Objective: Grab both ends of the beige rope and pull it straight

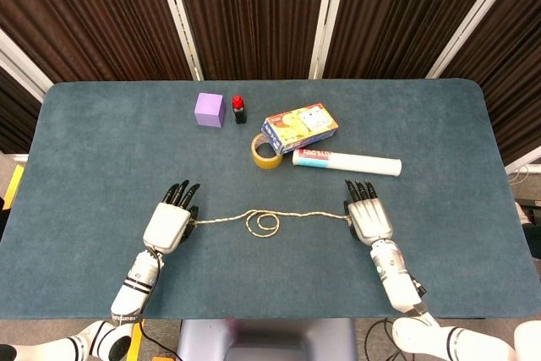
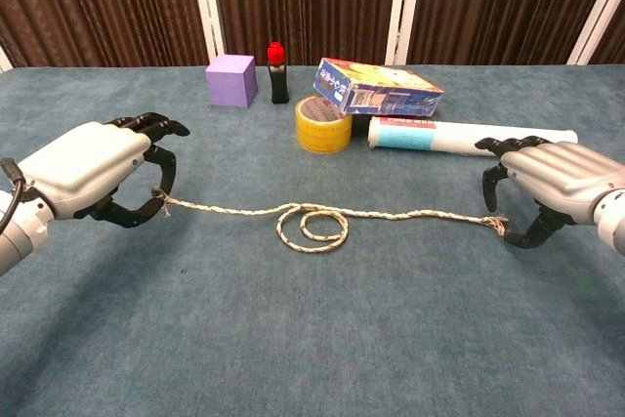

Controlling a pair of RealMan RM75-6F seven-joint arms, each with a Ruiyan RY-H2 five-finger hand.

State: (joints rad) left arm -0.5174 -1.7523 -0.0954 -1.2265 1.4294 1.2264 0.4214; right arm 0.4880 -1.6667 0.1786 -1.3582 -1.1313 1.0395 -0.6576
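Observation:
The beige rope (image 1: 266, 223) lies across the middle of the blue table (image 1: 84, 150) with a small double loop (image 2: 312, 225) at its centre. My left hand (image 1: 172, 224) pinches the rope's left end between thumb and fingers (image 2: 161, 178). My right hand (image 1: 368, 217) sits at the frayed right end (image 2: 498, 225). Its fingers arch over that end and the thumb is below it, with a gap still showing in the chest view, where the right hand (image 2: 557, 181) looks cupped rather than closed.
Behind the rope stand a purple cube (image 1: 209, 110), a small red-capped bottle (image 1: 239, 109), a printed box (image 1: 300, 127), a yellow tape roll (image 1: 266, 151) and a white tube (image 1: 347, 161). The tube lies close behind my right hand.

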